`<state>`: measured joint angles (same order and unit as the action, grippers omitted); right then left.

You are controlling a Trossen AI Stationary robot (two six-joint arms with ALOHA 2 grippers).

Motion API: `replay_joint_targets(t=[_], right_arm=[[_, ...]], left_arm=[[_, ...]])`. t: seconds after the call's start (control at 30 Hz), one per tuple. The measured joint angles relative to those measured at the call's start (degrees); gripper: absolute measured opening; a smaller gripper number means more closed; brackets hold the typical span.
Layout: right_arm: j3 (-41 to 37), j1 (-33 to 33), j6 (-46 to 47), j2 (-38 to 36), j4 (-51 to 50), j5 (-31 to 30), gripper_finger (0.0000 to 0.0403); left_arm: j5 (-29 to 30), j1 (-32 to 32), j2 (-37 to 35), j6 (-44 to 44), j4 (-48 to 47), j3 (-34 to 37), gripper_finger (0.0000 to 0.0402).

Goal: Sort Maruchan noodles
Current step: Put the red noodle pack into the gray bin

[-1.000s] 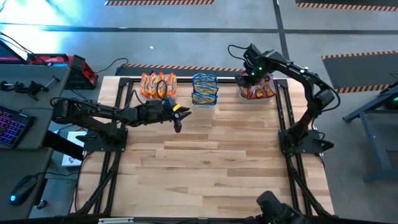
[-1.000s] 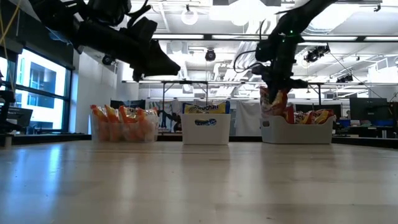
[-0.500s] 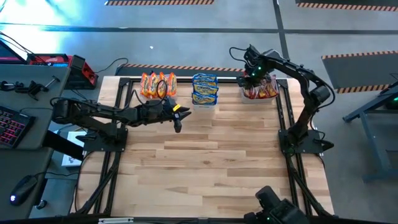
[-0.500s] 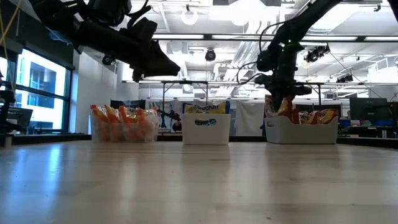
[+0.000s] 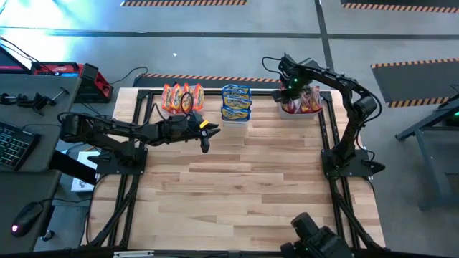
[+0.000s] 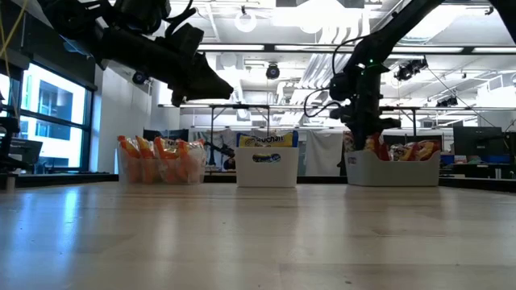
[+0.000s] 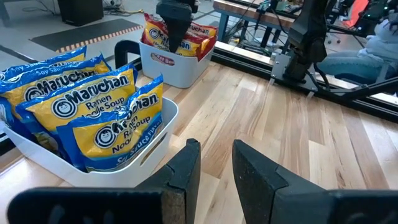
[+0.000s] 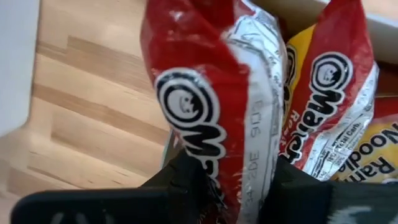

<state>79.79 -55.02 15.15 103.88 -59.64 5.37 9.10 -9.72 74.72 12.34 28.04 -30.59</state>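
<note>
The right gripper (image 5: 290,91) sits in the upper right of the high view, over the near-left corner of the right-hand bin (image 5: 313,112). Its jaws are clenched on a red-and-white packet (image 8: 214,99). In the right wrist view that packet runs lengthwise straight out from between the two fingers, one edge pinched at its base and its free end pointing away from the wrist. In the low view the gripper (image 6: 360,121) hangs just above the bin's rim (image 6: 393,169), so the packet stands roughly upright with its lower end already among the other red packets (image 7: 186,36).

The coming move, as I judge it, turns on this: the packet's long axis is close to vertical and the bin lies directly beneath, so a release should drop it in place.

The left gripper (image 5: 205,136) waits left of centre in the high view, over bare surface (image 5: 244,186), just below the middle bin of blue-and-yellow packets (image 5: 236,102). Its jaws stand slightly parted, holding nothing. The orange packets (image 5: 182,97) fill the bin at upper left. No loose packets show on the surface, so the right arm is the only one engaged.
</note>
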Motion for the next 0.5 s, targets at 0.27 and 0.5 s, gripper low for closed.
replay_joint_targets(t=[0.27, 0.5], right_arm=[[4.7, 1.4, -2.2, 0.1, -5.2, -7.0, 0.0157], [13.8, 3.5, -0.7, 0.1, -12.3, -12.9, 0.0214]], left_arm=[[0.0, 0.0, 0.0, 0.0, 0.0, 0.0, 0.0080], [0.0, 0.0, 0.0, 0.0, -0.1, 0.0, 0.0080]])
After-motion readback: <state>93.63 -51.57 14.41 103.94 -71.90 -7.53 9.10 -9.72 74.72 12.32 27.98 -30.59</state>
